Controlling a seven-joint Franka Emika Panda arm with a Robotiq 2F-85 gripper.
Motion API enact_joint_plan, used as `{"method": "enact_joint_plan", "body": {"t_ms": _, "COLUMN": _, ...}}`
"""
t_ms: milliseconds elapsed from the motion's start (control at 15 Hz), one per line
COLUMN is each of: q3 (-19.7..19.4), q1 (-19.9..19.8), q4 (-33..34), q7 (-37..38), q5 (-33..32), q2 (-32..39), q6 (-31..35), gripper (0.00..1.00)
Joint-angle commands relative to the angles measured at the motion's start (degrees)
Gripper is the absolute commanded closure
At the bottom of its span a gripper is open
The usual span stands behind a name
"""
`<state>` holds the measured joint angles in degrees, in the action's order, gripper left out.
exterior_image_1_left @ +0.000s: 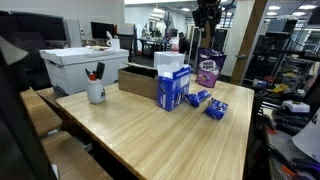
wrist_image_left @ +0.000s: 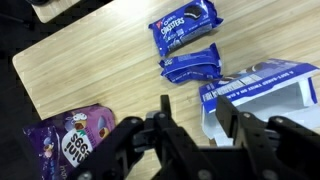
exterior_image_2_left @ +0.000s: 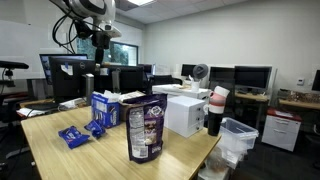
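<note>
**Items on your bench (exterior_image_1_left: 150,130), by kind.**
- Packets (wrist_image_left: 182,28) (wrist_image_left: 192,65): two, both blue; you can find the same two in both exterior views.
- Carton (wrist_image_left: 255,95): one, blue, top open.
- Bag (wrist_image_left: 65,140): one, purple.
- Cups (exterior_image_1_left: 96,93): one white, with pens, and a stack of others by the white box; the pens (exterior_image_1_left: 96,72) are too small for you to count.
- White box (exterior_image_1_left: 85,65): one.
- Brown box (exterior_image_1_left: 140,80): one.
- Gripper (wrist_image_left: 195,110): one.
- Bin (exterior_image_2_left: 237,135): one, clear, beside the bench.
</note>
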<state>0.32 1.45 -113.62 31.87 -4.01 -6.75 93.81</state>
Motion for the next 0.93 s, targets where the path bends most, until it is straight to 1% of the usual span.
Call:
{"method": "enact_joint_plan", "body": {"t_ms": 0, "q3": 0.3, "q1": -0.8, "q4": -1.1, "q7": -1.8, "q5": 1.8, "q2": -1.1, "q6": -0.8, "gripper": 0.21}}
{"method": "enact_joint_plan", "body": {"t_ms": 133, "q3": 0.6, "q1": -0.6, "q4": -1.1, "q7": -1.8, "q5": 1.7, "q2": -0.8, "q6": -0.6, "gripper": 0.1}}
{"method": "enact_joint_plan", "body": {"t_ms": 200, "q3": 0.8, "q1": -0.4, "q4": -1.2, "q7": -1.7, "q5": 1.6, "q2": -0.9, "q6": -0.4, "gripper": 0.07}}
{"method": "enact_joint_plan", "body": {"t_ms": 400, "q3": 1.4, "q1": -0.1, "q4": -1.7, "q7": -1.7, "q5": 1.6, "q2": -0.9, "q6": -0.2, "gripper": 0.01}}
{"method": "enact_joint_plan", "body": {"t_ms": 867, "q3": 3.1, "q1": 0.7, "q4": -2.8, "q7": -1.8, "q5": 1.7, "q2": -0.6, "q6": 1.1, "gripper": 0.0}}
